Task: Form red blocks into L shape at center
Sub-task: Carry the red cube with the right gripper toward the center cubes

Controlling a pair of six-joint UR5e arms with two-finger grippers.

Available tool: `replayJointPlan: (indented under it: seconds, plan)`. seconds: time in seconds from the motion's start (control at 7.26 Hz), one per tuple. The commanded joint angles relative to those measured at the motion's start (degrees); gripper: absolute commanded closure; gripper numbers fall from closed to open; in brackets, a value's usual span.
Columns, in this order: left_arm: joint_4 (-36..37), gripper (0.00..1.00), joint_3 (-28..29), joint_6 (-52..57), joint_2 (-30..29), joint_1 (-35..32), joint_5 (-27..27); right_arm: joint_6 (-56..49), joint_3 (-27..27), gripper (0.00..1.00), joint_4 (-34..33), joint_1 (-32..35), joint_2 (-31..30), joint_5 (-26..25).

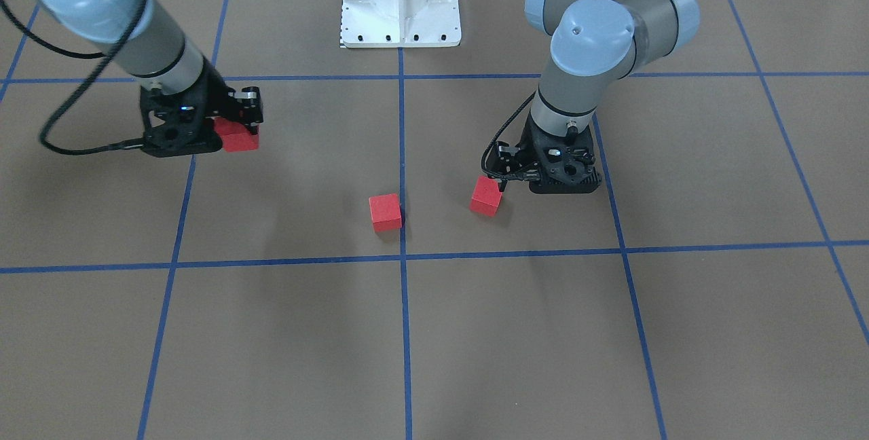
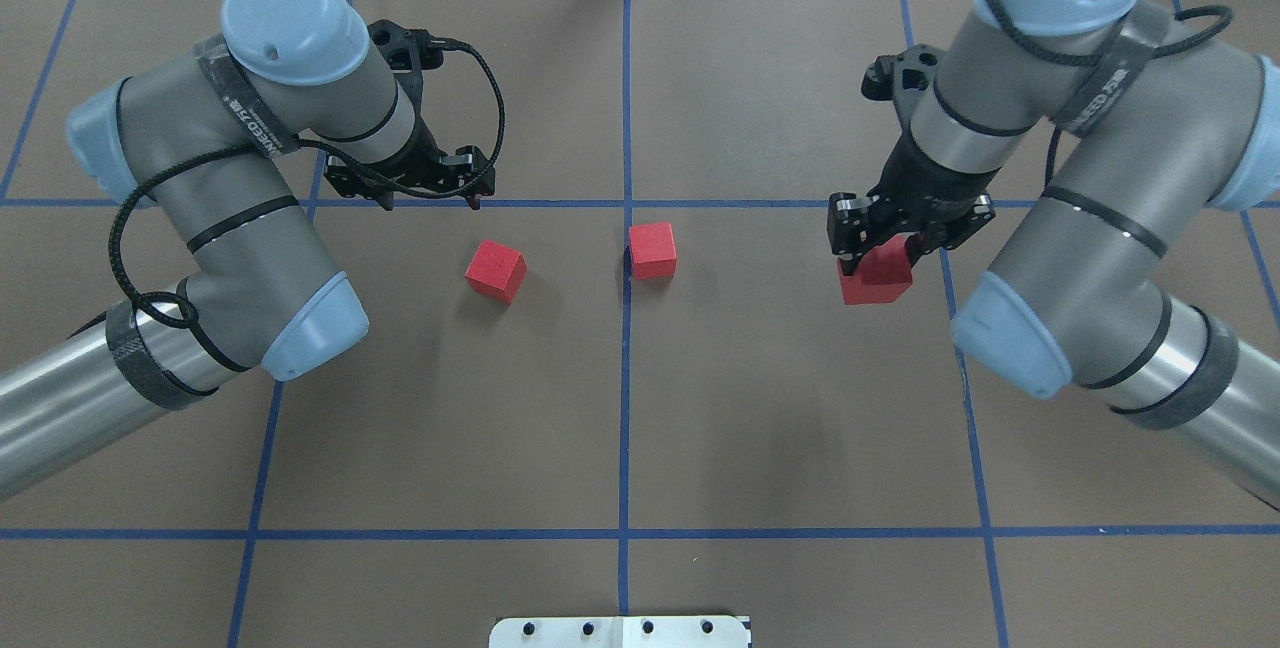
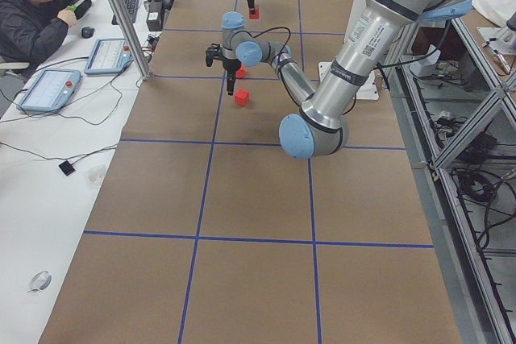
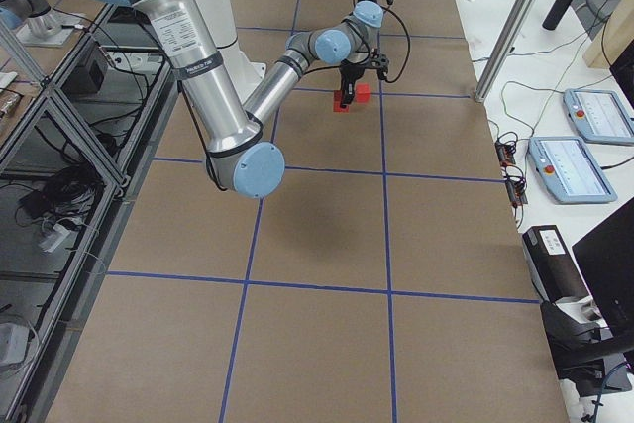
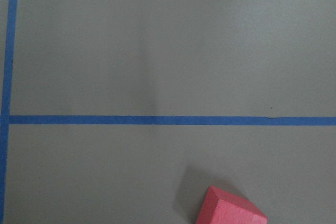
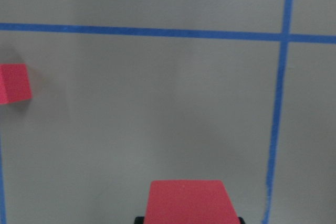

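Three red blocks show. One point(image 2: 652, 250) lies just beside the vertical blue line, near the center crossing point(image 2: 627, 203). A second point(image 2: 495, 270) lies left of it, turned at an angle. My left gripper point(image 2: 432, 196) hangs open and empty just beyond this block, close beside it in the front view point(image 1: 501, 178). The left wrist view shows only that block's corner point(image 5: 231, 211). My right gripper point(image 2: 880, 253) is shut on the third block point(image 2: 877, 280) and holds it high over the surface, well right of the center. That block also shows in the right wrist view point(image 6: 186, 200).
The white robot base plate point(image 2: 620, 631) sits at the near edge of the brown grid surface. A person sits at a side table with tablets point(image 3: 48, 90) past the far edge. Cables loop off both wrists.
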Motion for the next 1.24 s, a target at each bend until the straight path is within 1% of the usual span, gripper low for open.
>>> replayJointPlan:
  seconds: [0.0,0.14,0.28,0.41,0.69,1.1]
  plan:
    - [-1.4,0.0,0.2,0.1,-0.1,-0.1,0.0,7.7,-6.2,1.0,1.9,-8.8,7.1,-6.3]
    - [-1.4,0.0,0.7,0.0,-0.1,-0.1,0.0,9.3,-11.9,1.0,3.7,-10.2,11.4,-6.6]
    - [-1.4,0.0,0.7,0.0,-0.1,-0.1,0.0,11.5,-17.3,1.0,9.1,-11.2,13.4,-8.4]
    - [-1.4,0.0,0.8,0.4,-0.1,-0.2,0.0,12.4,-20.1,1.0,13.4,-11.8,13.6,-8.8]
    - [-1.4,0.0,0.8,1.4,-0.1,-0.9,0.0,12.4,-25.1,1.0,13.8,-12.2,18.1,-8.9]
    - [-1.4,0.0,0.8,1.4,-0.1,-1.3,0.0,13.5,-27.4,1.0,15.5,-12.0,18.6,-8.9]
